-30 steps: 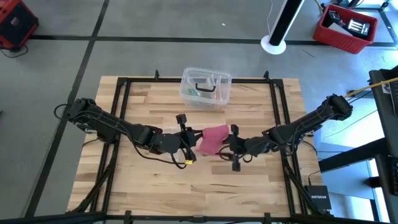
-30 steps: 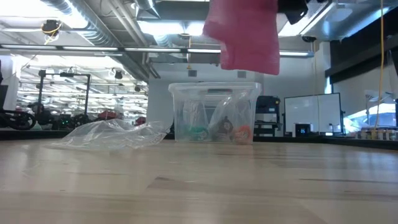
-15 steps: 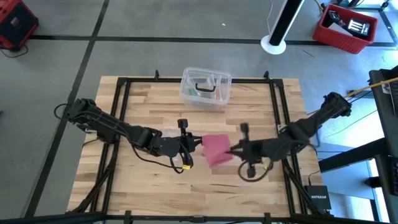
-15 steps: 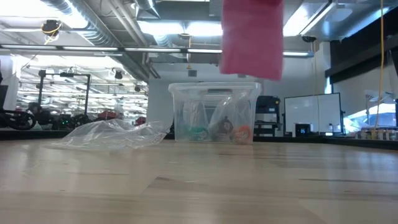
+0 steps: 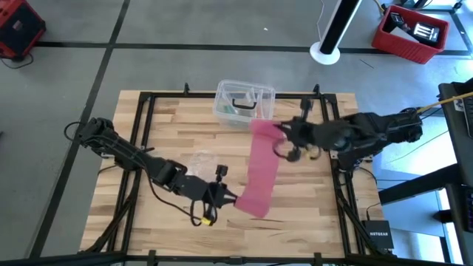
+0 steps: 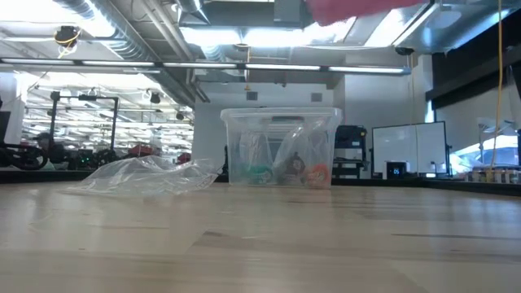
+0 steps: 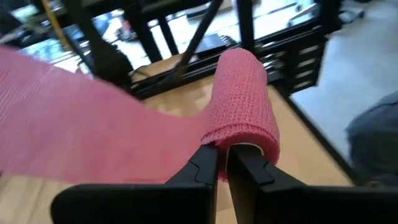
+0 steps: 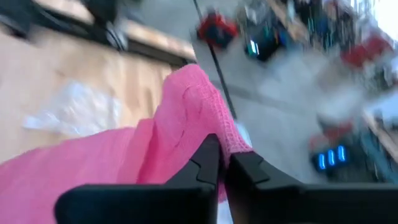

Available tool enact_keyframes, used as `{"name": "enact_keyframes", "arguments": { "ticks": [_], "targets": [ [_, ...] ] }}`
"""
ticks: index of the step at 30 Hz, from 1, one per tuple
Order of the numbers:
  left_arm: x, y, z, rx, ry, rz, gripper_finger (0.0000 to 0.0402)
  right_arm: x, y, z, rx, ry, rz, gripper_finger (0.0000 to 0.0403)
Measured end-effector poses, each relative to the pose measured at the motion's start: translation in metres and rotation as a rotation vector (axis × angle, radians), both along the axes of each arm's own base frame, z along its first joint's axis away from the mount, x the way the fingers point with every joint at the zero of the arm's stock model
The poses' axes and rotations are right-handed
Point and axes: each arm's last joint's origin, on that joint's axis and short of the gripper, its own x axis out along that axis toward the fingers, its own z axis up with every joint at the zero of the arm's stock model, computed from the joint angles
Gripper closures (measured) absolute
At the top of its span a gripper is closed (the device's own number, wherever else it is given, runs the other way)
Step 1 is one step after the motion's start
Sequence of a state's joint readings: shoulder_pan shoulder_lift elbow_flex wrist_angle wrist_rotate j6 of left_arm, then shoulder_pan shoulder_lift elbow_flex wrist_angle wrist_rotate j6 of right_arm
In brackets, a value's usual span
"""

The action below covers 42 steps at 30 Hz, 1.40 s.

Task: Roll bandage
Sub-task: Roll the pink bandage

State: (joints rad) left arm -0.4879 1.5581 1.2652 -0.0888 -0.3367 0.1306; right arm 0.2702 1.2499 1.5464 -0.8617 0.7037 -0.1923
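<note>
The bandage [image 5: 260,168] is a pinkish-red strip strung between my two grippers above the table, partly wound into a roll [image 7: 241,93] at its near end. My left gripper [image 5: 225,198] is shut on that roll, toward the table's near edge. My right gripper [image 5: 283,140], raised high near the far right, is shut on the strip's other end [image 8: 199,106]. The low view shows only a pink scrap [image 6: 358,8] at its top edge. My left gripper pinches the rim of the roll's end [image 7: 239,142] between its two fingers. The fingers come in nearly level, along the roll's length. The roll is lifted clear of the table, and the strip leaves it sideways. My right gripper pinches the strip's bunched free end [image 8: 214,130] between its two fingers, slanting slightly downward. That end is lifted well clear, and the strip runs flat and stretched down to the roll.
A clear plastic box [image 5: 245,103] with small items stands at the table's far edge, close to my right gripper. A crumpled clear wrapper [image 5: 199,159] lies left of the strip. A black frame [image 5: 148,96] rims the wooden table.
My right gripper has risen and gone toward the far right with the bandage's end. My left gripper has carried the roll toward the near edge. The bandage, a short bunched piece hanging between them a second ago, is now drawn out into a long band.
</note>
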Motion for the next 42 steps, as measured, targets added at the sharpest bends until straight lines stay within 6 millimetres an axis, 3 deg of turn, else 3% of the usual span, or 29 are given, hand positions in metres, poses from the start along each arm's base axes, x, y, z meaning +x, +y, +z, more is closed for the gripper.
{"name": "enact_keyframes", "arguments": {
  "ticks": [4,8,14,19,26,32,36,42],
  "targets": [
    [-0.001,-0.006,0.003,-0.024,-0.033,-0.019,0.0389,0.005,-0.030,-0.028,0.107,0.110,-0.140,0.0349],
    [-0.003,-0.007,0.007,-0.056,-0.049,-0.017,0.0389,0.007,-0.047,-0.054,0.277,0.191,-0.184,0.0284],
    [-0.005,-0.005,0.010,-0.134,-0.045,0.014,0.0389,0.000,-0.045,-0.062,0.524,0.290,-0.079,0.0188],
    [-0.006,0.000,0.012,-0.173,-0.032,0.042,0.0389,-0.016,-0.040,-0.060,0.665,0.416,0.006,0.0145],
    [0.000,0.017,0.009,-0.223,0.003,0.155,0.0389,-0.029,-0.037,-0.060,0.758,0.467,-0.036,0.0140],
    [-0.007,0.028,0.022,-0.203,-0.071,0.279,0.0389,-0.042,-0.012,-0.058,0.659,0.327,0.071,0.0145],
    [-0.015,0.034,0.037,-0.198,-0.138,0.328,0.0389,-0.048,0.009,-0.071,0.560,0.064,0.151,0.0145],
    [-0.017,0.048,0.048,-0.189,-0.184,0.357,0.0389,-0.037,0.035,-0.119,0.560,-0.135,0.275,0.0145]
  ]
}}
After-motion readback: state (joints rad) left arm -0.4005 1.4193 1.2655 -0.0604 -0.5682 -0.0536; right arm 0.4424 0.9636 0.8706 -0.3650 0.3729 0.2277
